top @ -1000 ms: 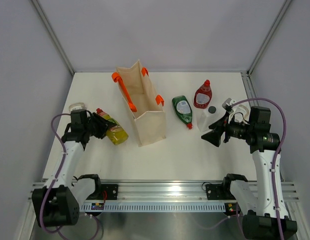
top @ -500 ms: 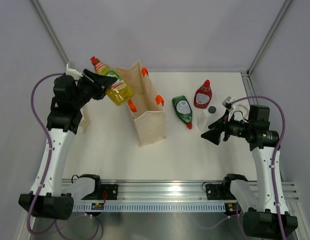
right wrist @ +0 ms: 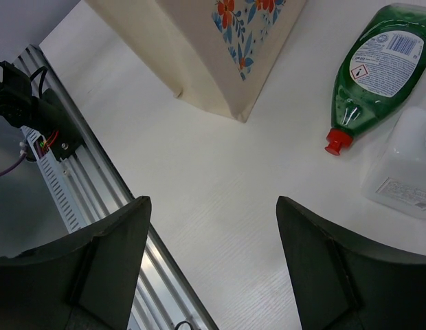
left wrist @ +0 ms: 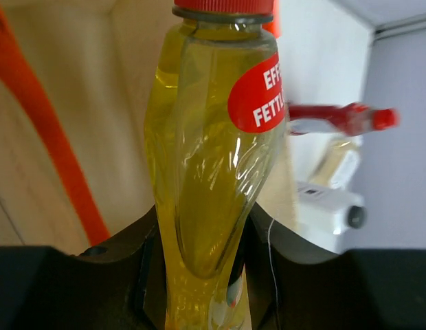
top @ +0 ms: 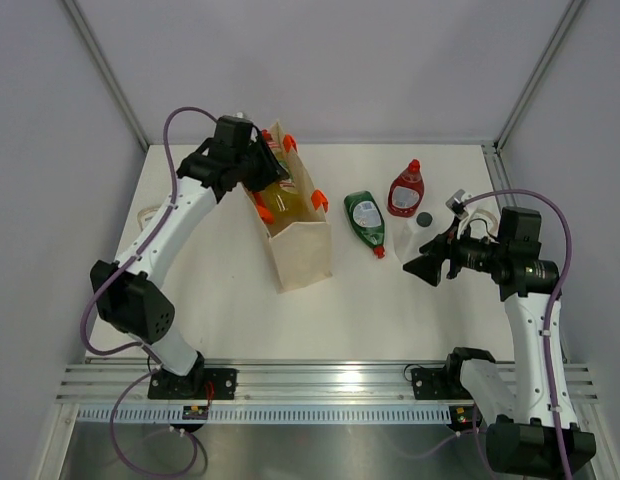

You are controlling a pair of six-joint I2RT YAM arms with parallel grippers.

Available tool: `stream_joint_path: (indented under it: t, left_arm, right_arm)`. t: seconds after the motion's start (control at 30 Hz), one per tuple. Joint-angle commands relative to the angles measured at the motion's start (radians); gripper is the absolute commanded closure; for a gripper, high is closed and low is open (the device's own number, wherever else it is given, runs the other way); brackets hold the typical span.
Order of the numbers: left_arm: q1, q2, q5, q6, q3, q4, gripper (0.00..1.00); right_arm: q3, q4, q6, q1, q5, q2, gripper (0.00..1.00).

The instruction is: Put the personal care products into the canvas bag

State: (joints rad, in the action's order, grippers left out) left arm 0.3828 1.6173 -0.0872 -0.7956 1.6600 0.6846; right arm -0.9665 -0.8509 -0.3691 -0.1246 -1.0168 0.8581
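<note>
My left gripper [top: 254, 172] is shut on the yellow-green bottle [top: 276, 200] and holds it in the open top of the canvas bag [top: 302, 245], between the orange handles [top: 260, 205]. In the left wrist view the bottle [left wrist: 213, 158] stands between my fingers [left wrist: 124, 265], red cap away from me, with the beige bag wall [left wrist: 55, 75] behind. The dark green bottle [top: 366, 220], red bottle [top: 404, 190] and white bottle [top: 412, 238] lie right of the bag. A small pale beige item [top: 146, 214] lies at the far left. My right gripper [top: 427, 266] is open and empty, near the white bottle.
The right wrist view shows the bag's floral print [right wrist: 240, 17], the dark green bottle [right wrist: 378, 69], the white bottle [right wrist: 405, 168] and the metal rail [right wrist: 96, 179] at the table's near edge. Enclosure walls stand close on three sides.
My left arm lifted the yellow-green bottle off the table at the left and carried it up and right into the bag's opening. The right arm has barely moved.
</note>
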Motion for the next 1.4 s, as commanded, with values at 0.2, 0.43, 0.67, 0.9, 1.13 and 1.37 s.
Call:
stream_joint_path:
  t: [0.2,0.43,0.67,0.9,1.13,1.37]
  left_arm:
    - [0.031,0.018,-0.008,0.033,-0.032,-0.114,0.32]
    - [0.030,0.007,-0.066,0.064,-0.062,-0.146,0.06]
    - [0.030,-0.141,-0.088,0.214,-0.068,-0.140,0.04]
    - [0.028,-0.528,0.187,0.318,-0.245,-0.069,0.01]
    - [0.025,-0.910,0.300,0.192,-0.610,-0.014,0.01]
    - [0.025,-1.065,0.271,0.044,-0.864,-0.005,0.01]
  right_arm:
    - [-0.046,0.073,0.084,0.002,-0.013,0.142,0.18]
    - [-0.127,0.133,0.154,0.173,0.268,0.268,0.20]
    - [-0.285,0.191,0.183,0.421,0.635,0.381,0.14]
    - [-0.481,0.211,0.300,0.586,1.102,0.723,0.05]
    - [-0.584,0.251,0.306,0.597,1.235,1.011,0.00]
    - [-0.672,0.239,0.323,0.602,1.235,1.165,0.00]
